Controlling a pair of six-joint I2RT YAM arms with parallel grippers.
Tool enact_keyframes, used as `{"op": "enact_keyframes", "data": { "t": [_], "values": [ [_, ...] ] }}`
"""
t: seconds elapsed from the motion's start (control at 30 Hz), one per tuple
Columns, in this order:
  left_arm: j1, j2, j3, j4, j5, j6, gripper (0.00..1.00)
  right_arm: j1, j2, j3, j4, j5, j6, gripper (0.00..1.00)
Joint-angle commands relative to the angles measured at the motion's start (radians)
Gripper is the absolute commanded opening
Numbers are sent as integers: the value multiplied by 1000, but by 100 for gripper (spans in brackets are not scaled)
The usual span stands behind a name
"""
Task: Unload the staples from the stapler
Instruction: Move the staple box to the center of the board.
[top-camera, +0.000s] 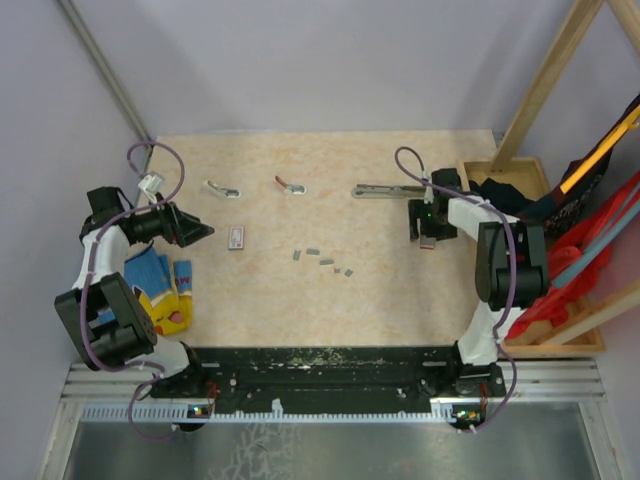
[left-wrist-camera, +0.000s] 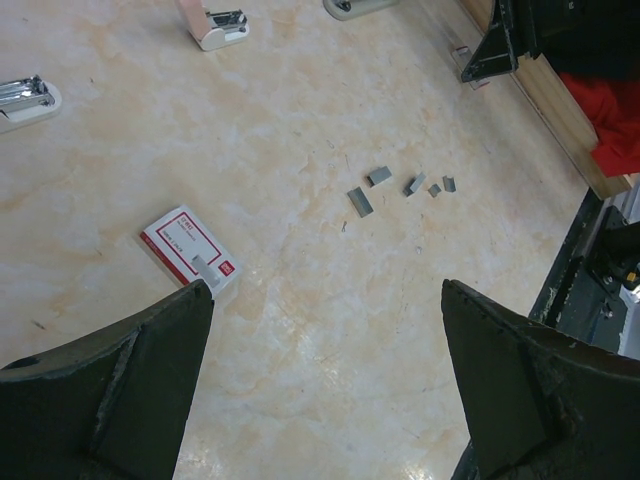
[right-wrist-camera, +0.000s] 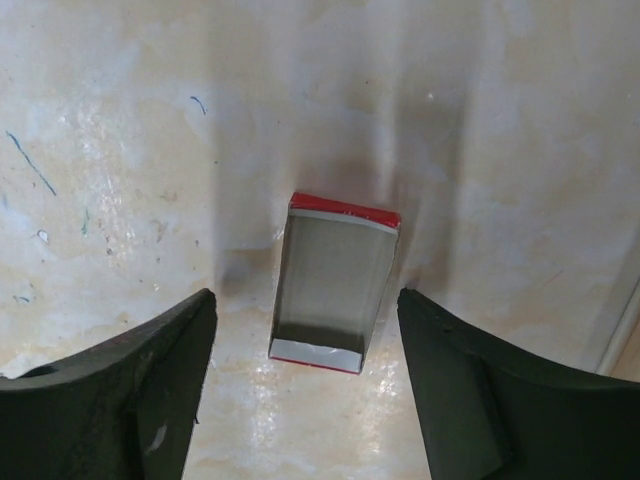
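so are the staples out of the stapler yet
Out, at least some: grey staples lie loose on the table, apart from the stapler. Whether any remain inside, cannot tell.

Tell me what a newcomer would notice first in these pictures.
A scatter of small grey staples lies loose at mid-table. On the right, the right tool hangs open over a small red-edged grey box, its fingers either side of it without touching. The stapler lies toward the far side, beyond that tool.

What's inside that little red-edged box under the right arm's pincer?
The small open box under the right pincer shows only a bare grey floor, apparently empty. Its shadowed inner corners could hide something tiny; that cannot be told.
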Motion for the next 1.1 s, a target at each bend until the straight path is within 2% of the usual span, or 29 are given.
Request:
{"op": "enact_keyframes", "data": {
  "t": [0.0, 0.33, 0.63, 1.07],
  "values": [
    [7, -25, -9, 17, 20, 5, 100, -4, 32, 46, 27, 3, 3, 70],
    [7, -22, -9, 17, 30, 6, 100, 18, 99, 92, 1, -30, -27, 51],
    [7, -20, -9, 15, 35, 8, 100, 119, 136, 122, -3, -57, -121, 47],
    [7, -12, -6, 5, 50, 17, 100, 243, 222, 232, -64, -232, -439, 46]
  ]
}}
